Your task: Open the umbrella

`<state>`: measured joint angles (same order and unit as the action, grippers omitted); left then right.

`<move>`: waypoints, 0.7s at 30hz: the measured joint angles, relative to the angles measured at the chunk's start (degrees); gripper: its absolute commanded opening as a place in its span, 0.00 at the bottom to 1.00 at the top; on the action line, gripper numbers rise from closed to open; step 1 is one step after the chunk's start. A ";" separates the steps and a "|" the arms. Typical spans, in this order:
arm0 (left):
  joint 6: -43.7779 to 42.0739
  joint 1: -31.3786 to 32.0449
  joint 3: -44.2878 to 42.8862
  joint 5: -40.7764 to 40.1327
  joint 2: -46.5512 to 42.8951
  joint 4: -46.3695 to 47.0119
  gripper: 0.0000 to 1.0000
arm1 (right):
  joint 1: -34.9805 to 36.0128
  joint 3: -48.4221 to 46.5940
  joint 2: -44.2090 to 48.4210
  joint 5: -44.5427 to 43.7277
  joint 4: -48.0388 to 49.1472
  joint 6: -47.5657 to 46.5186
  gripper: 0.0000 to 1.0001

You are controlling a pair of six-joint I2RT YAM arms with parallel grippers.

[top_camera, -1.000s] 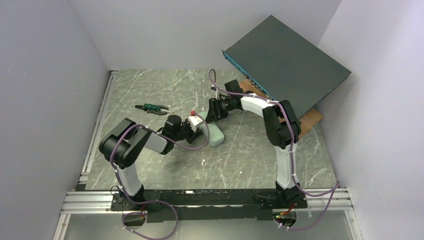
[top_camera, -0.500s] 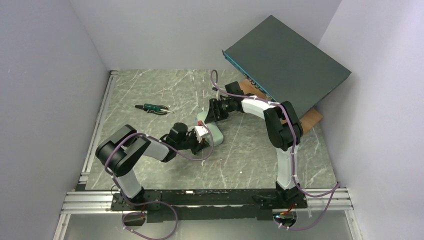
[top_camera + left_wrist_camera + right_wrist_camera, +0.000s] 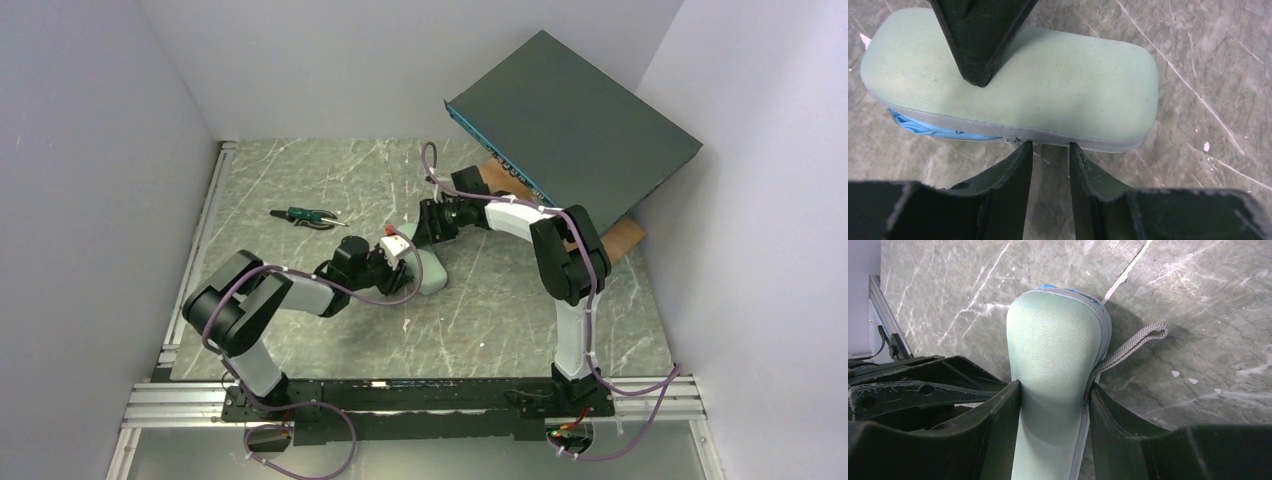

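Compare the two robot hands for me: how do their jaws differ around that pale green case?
The right gripper has its jaws clamped on the pale green case from both sides; the left gripper holds its jaws slightly apart with nothing between them. The right gripper straddles the case's body; the left gripper only points at its zip seam, near where blue fabric peeks out. Both are at the same case.

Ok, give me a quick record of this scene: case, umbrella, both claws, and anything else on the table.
case: pale green, lying on the table, zip partly open
umbrella: blue fabric showing in the zip gap
right claw: shut on one end of the case
left claw: open, tips at the zip seam
other: green-handled tool; dark box tilted at back right
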<state>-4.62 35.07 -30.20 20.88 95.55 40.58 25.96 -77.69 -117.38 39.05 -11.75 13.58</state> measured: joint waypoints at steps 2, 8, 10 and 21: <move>0.04 0.00 -1.05 -0.24 0.87 -0.66 0.38 | 0.00 0.57 0.39 -0.31 0.59 -0.04 0.00; -0.13 -0.13 -4.72 -0.83 4.17 -2.25 0.33 | -0.57 1.55 1.25 -1.57 1.64 -0.11 0.00; -0.24 -0.55 -5.20 -1.20 5.01 -2.45 0.30 | -0.66 1.60 1.25 -1.55 1.73 -0.17 0.00; -3.93 -3.72 -3.13 -1.22 4.39 -1.42 0.33 | -0.63 1.57 1.25 -1.51 1.64 -0.68 0.00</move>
<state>-8.56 31.35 -33.32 19.66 99.94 39.16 25.32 -76.12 -116.14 37.54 -10.11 12.91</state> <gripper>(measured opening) 0.311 0.495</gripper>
